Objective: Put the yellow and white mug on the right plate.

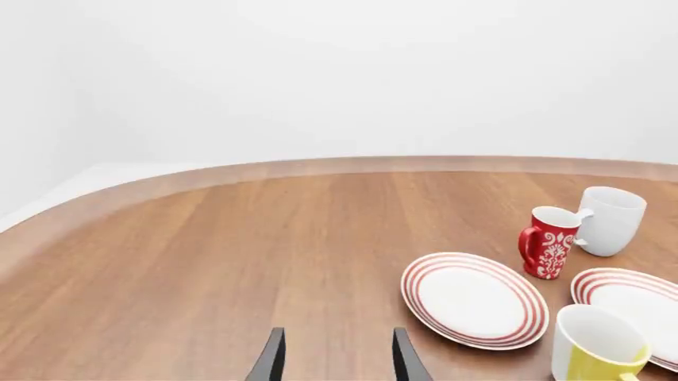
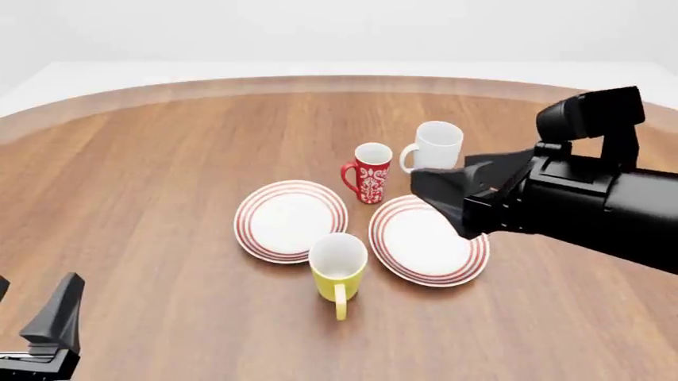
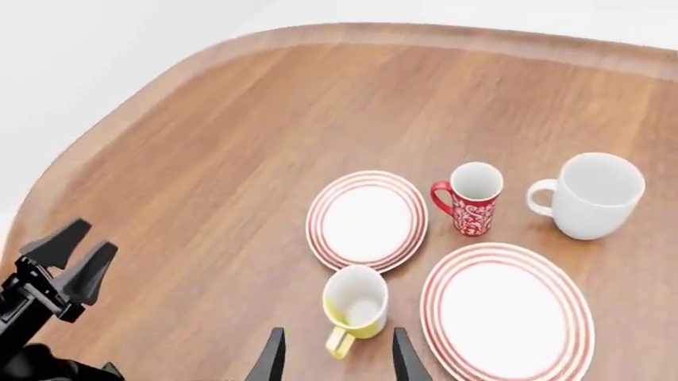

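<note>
While the yellow and white mug (image 2: 339,272) stands upright on the tabletop (image 2: 159,182), mouth up and long axis vertical, its yellow handle points toward the near edge, on the arms' side. It sits just in front of the gap between the two plates, near both rims; whether it touches either I cannot tell.

Going left to right in the front view: the left hand (image 2: 43,329) sits low at the near left corner, well apart from the crockery, its fingers spread with nothing between them. Next comes the left plate (image 2: 290,220), then the yellow and white mug, then the red mug with white pattern (image 2: 370,173) behind the gap between the plates, then the right plate (image 2: 427,239), with the all-white mug (image 2: 434,147) behind it. The right hand (image 3: 336,357) hovers above the yellow and white mug in its wrist view, fingers parted and holding nothing; in the front view its dark arm covers part of the right plate's far edge.

Counted: two red-ringed white plates, three mugs, two arms.

Wood-grained brown with a paler raised rim, the tabletop curves round at the far side, against a plain white room.
</note>
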You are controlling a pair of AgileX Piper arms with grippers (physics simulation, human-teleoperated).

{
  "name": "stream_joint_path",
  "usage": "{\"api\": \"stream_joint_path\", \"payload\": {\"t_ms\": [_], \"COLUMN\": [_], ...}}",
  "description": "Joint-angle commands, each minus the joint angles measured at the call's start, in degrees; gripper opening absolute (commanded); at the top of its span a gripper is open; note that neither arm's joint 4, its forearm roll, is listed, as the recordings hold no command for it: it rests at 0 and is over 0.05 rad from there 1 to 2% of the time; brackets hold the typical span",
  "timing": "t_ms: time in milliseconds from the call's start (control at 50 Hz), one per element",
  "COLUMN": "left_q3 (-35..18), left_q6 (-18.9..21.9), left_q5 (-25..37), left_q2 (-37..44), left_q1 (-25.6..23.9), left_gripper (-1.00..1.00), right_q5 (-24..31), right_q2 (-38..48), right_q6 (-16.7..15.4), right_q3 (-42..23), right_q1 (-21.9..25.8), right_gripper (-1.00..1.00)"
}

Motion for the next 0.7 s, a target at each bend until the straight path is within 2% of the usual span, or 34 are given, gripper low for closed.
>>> {"api": "stream_joint_path", "payload": {"t_ms": [20, 280, 440, 560, 700], "left_q3": [-0.1, -0.1, -0.1, -0.1, -0.1], "left_q6": [0.0, 0.0, 0.0, 0.0, 0.0], "left_q5": [0.0, 0.0, 0.0, 0.0, 0.0], "left_q2": [0.1, 0.1, 0.1, 0.1, 0.1], "left_q1": [0.0, 0.0, 0.0, 0.0, 0.0], "left_gripper": [1.00, 1.00, 1.00, 1.00, 1.00], "right_q5": [1.0, 3.6, 0.0, -2.0, -1.8], "right_q2": [2.5, 7.9, 9.6, 9.8, 8.9], "right_q6": [3.9, 3.5, 7.2, 9.4, 11.0], "right_q3": [-0.9, -4.7, -1.7, 0.2, 0.3], "right_q1": [-0.3, 0.5, 2.4, 0.8, -0.5], "right_gripper": [1.00, 1.00, 1.00, 1.00, 1.00]}}
